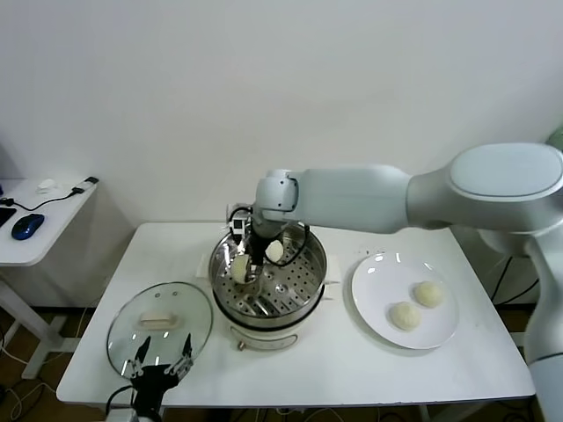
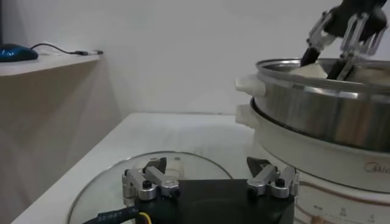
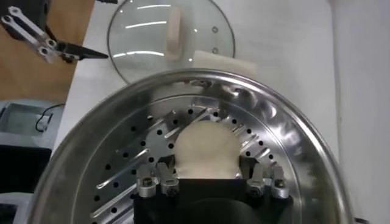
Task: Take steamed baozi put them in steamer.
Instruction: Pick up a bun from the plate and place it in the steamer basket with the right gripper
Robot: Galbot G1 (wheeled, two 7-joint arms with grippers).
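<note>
Stainless-steel round steamer [image 1: 269,286] with perforated tray holds two cream-white baozi [image 1: 274,251]; one sits between the right gripper [image 3: 210,180] fingers, which close against its sides over the tray. Two more baozi [image 1: 428,294] on flat white plate [image 1: 374,299]. Left gripper [image 1: 161,360] spread open, empty, over one round glass lid [image 1: 132,321].

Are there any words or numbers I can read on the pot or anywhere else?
Grey lettering, low on the white base of the steamer, at the edge of the left wrist view: cut off and too blurred to read.
Small white print on the black cable below the left gripper: too small to read.
Glass lid, plate, baozi, table: no text seen.
</note>
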